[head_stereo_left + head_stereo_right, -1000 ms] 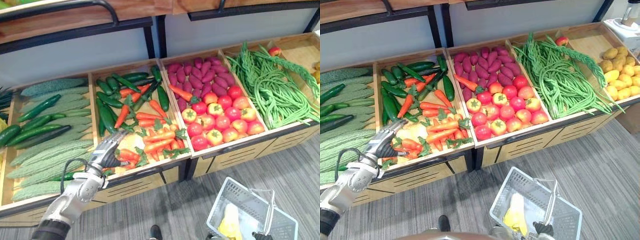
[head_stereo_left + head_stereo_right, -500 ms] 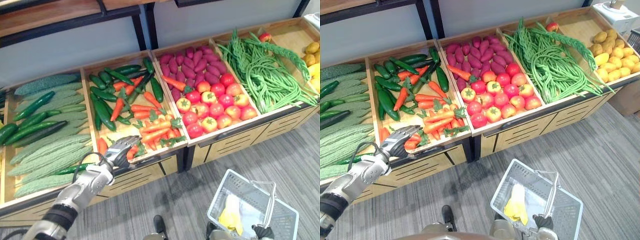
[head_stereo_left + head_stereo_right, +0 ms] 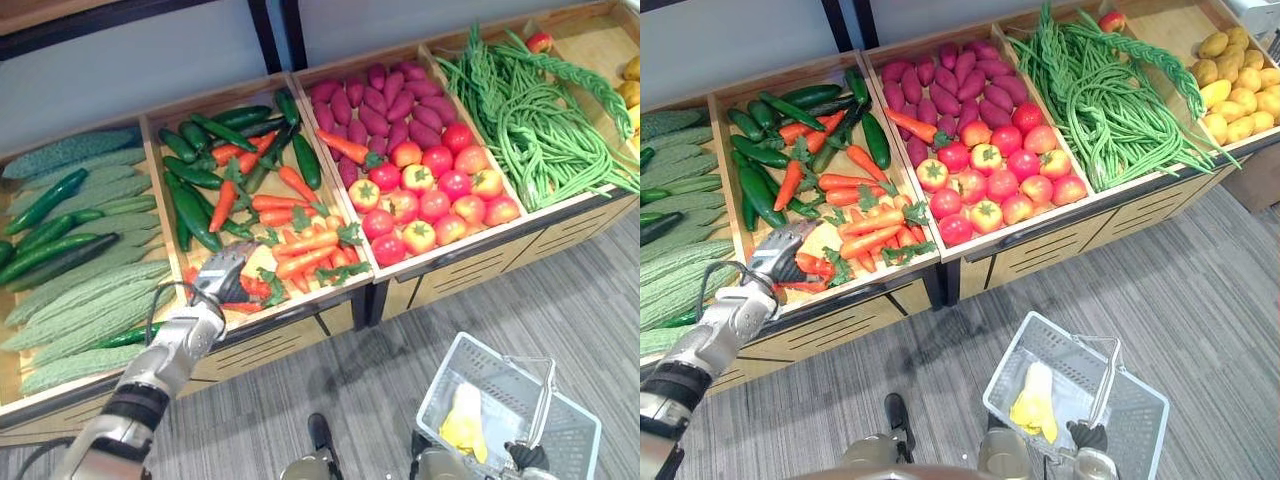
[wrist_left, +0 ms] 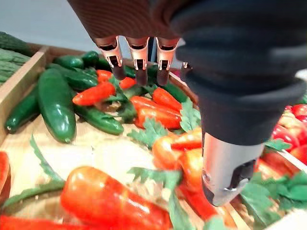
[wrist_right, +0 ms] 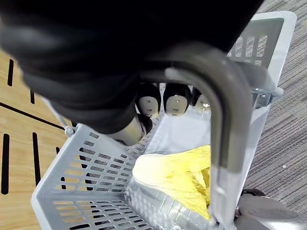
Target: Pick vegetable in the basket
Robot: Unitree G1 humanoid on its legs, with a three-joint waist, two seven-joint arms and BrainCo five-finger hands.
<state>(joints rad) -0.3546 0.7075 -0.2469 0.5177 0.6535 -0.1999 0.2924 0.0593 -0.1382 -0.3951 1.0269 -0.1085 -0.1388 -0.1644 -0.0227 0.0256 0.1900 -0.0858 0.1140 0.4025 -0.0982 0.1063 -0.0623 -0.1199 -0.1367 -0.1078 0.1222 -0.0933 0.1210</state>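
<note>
Edging into the crate (image 3: 159, 200), the left hand (image 3: 222, 278) is poised over carrots (image 3: 305, 265) for a pick, fingers (image 4: 139, 67) straight and empty, the basket (image 5: 81, 158) clasped by the right hand (image 5: 175, 98).

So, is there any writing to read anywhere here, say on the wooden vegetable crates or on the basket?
None: no word, number, label or sign can be read in these views.
Wooden crates: no writing, the fronts show only dark slots.
Grey basket: plain plastic mesh, no label visible; a yellow vegetable lies inside, unmarked.
</note>
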